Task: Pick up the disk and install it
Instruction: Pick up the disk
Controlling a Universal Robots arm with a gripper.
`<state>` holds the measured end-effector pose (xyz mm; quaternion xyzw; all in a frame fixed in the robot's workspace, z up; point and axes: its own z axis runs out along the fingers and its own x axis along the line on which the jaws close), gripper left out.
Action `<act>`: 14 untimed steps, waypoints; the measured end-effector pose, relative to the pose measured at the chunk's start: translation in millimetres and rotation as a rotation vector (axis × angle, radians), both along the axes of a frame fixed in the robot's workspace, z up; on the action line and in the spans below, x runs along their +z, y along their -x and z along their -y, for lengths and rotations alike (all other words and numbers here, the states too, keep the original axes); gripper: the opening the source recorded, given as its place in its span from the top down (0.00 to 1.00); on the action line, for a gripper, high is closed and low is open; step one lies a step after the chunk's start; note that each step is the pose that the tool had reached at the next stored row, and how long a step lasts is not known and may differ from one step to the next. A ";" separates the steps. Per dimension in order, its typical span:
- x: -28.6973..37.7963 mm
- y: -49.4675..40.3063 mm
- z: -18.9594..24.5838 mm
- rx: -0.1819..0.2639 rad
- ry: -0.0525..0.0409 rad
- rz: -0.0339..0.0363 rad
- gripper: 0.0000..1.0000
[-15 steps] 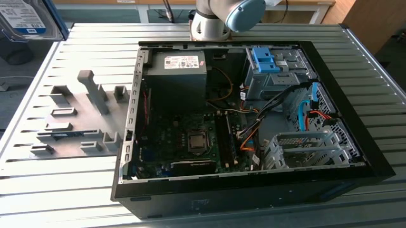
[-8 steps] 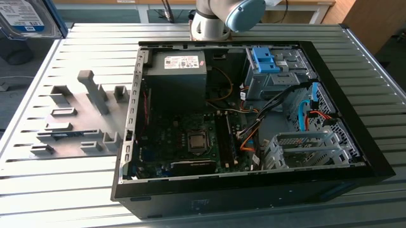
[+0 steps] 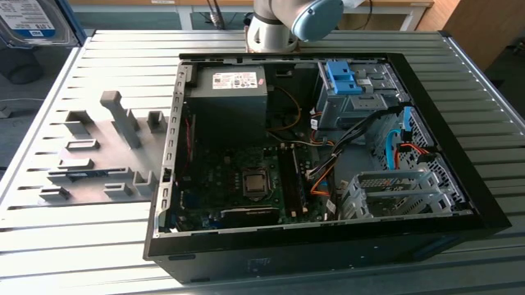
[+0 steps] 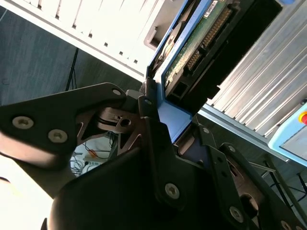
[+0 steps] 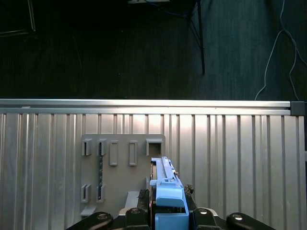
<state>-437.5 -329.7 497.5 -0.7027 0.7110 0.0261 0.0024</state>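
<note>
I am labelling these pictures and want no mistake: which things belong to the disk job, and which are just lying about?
For the job:
disk, held in the shut gripper
open computer case, probably where it goes

Lying about:
grey rack on the table
dark box with white sticker, inside the case

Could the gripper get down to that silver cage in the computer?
Probably yes: the case lies open and nothing covers the cage, though cables run close beside it and the gripper is carrying the disk.
</note>
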 end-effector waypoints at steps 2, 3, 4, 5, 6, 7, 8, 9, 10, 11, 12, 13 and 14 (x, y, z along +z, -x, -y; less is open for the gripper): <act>2.3 0.0 0.0 0.000 0.0000 -0.0001 0.64; 3.6 0.0 0.0 0.000 0.0000 -0.0001 0.64; 4.9 0.0 0.0 0.000 0.0000 -0.0001 0.64; 6.3 0.0 0.0 0.000 0.0000 0.0000 0.64; 7.6 0.0 0.0 0.000 0.0000 -0.0001 0.64; 9.0 0.0 0.0 0.000 0.0000 -0.0001 0.64; 10.4 0.0 0.0 0.000 0.0000 0.0000 0.64; 11.1 0.0 0.0 0.000 0.0000 0.0000 0.64; 11.1 0.0 0.0 0.000 -0.0001 0.0001 0.64; 11.1 0.0 0.0 0.000 -0.0001 0.0001 0.64; 11.3 0.0 0.0 0.000 0.0000 0.0001 0.64; 11.4 0.0 0.0 0.000 0.0000 0.0000 0.64; 11.4 0.0 0.0 0.000 0.0000 0.0000 0.64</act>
